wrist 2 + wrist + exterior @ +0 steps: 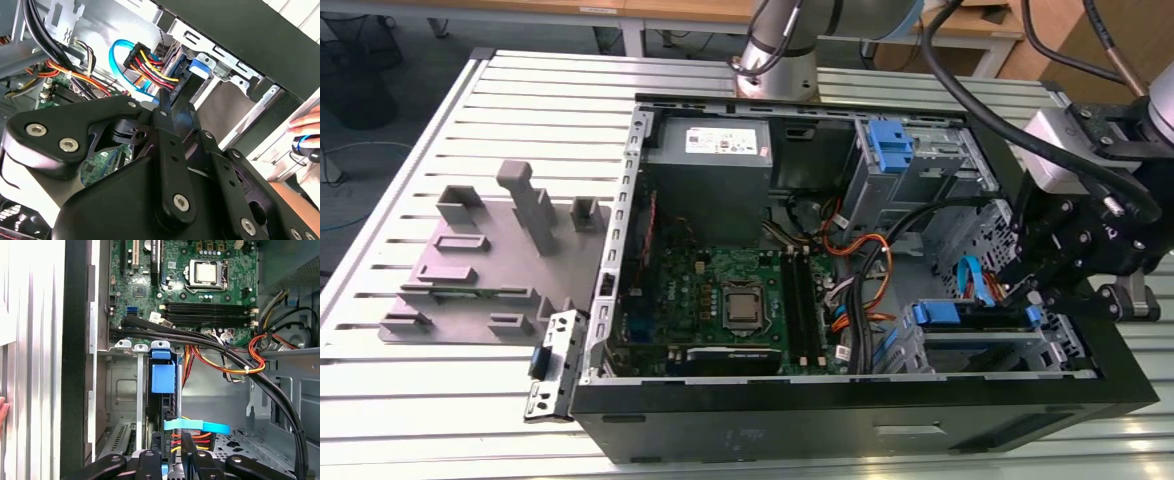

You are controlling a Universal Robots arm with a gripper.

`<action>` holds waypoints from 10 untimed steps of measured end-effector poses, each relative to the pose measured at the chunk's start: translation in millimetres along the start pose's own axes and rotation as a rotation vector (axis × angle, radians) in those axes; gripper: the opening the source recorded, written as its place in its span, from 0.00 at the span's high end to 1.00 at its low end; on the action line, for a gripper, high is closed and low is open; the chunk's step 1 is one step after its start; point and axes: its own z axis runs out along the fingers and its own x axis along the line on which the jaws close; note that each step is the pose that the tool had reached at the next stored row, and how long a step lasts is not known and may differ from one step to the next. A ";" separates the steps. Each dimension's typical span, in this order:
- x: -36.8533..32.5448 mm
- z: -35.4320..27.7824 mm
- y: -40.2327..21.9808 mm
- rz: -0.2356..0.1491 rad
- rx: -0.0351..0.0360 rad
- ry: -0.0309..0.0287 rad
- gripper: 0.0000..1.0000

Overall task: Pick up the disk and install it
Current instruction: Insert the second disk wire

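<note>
Reaching down into the drive cage at the exterior view's right of the open computer case (854,420), the black tool (1034,290) is seen with its fingers (187,450) drawn close together around the rear edge of the disk (162,405) — whether they actually press on it cannot be told. The disk stands on edge in a slot of the metal cage, just beside the case's black wall; in the first wrist view its blue plastic caddy tab faces the camera, and a light blue flat cable (197,426) with red, yellow and orange wires is plugged at its end next to the fingers. In the second wrist view the tool's linkage (170,150) is matte black, jointed by silver screws, and the same wire bundle (150,67) is seen just past its tip.

The green motherboard (720,300), with its square silver processor, lies flat in the case, and a grey power-supply box (710,150) sits at the far end. A bare blue bracket (890,150) is mounted in the upper cage. The ribbed aluminium bench (480,400) carries a grey moulded fixture (487,260) — well apart from the tool.
</note>
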 end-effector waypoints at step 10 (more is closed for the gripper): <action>-0.1 -2.5 0.0 0.000 -0.0001 -0.0066 0.70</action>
